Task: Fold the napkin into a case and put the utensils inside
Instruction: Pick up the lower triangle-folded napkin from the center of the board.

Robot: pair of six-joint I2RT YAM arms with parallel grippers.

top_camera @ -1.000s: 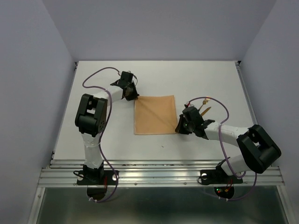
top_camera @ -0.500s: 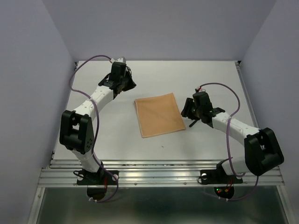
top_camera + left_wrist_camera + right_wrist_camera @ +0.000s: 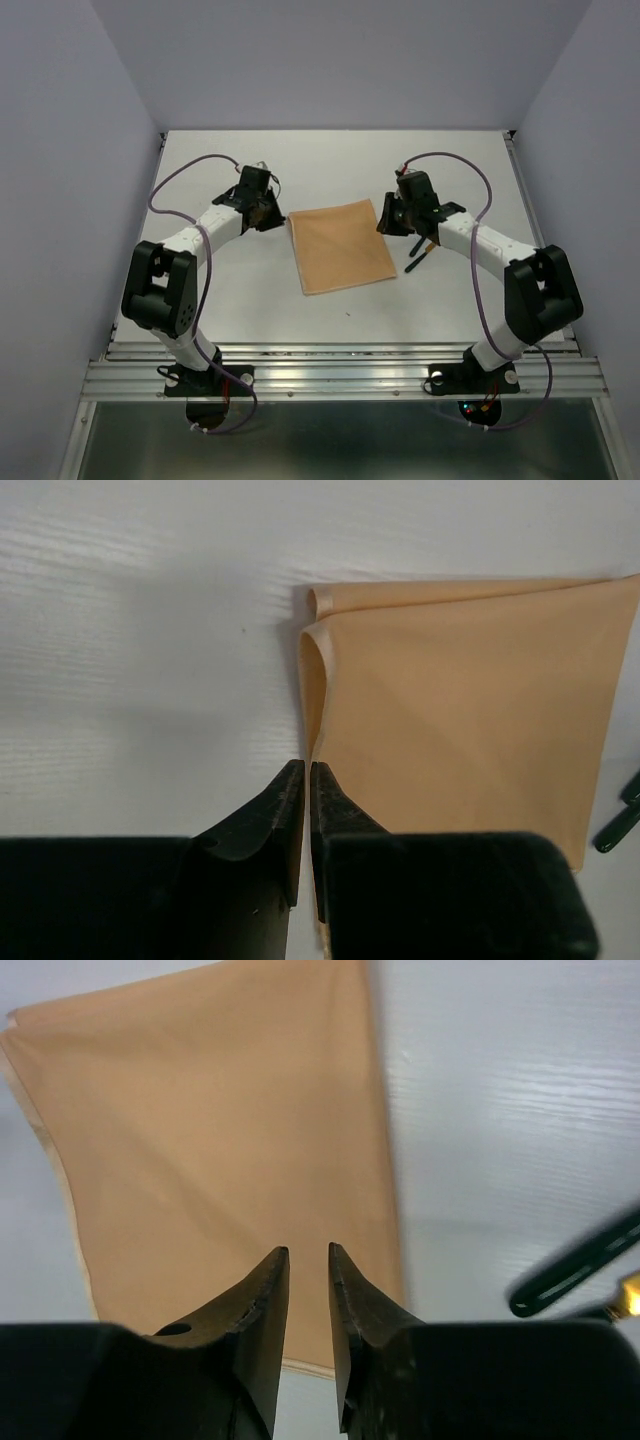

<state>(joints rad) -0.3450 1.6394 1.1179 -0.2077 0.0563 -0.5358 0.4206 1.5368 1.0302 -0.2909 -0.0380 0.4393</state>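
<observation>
**Desk** (image 3: 220, 300): white and flat, carries everything listed.

**Napkin** (image 3: 340, 247): peach cloth at the centre of the overhead view, lying flat and slightly askew between the two arms. The left wrist view (image 3: 460, 710) shows a doubled, curled edge at its upper-left corner. Judged thin, limp, very light and not fragile. It will likely drag and wrinkle if pushed, so it is best taken by a corner or that raised edge.

**Left arm** (image 3: 205, 225): left jaws pressed almost together at the napkin's left edge. No cloth is caught between them.

**Right arm** (image 3: 475, 240): right jaws narrowly parted and empty, over the napkin's right side (image 3: 220, 1130).

**Utensils** (image 3: 415, 262): centre right, just beside the napkin. They are slim and dark-handled (image 3: 575, 1265), judged rigid and slippery; grip them mid-handle.
</observation>
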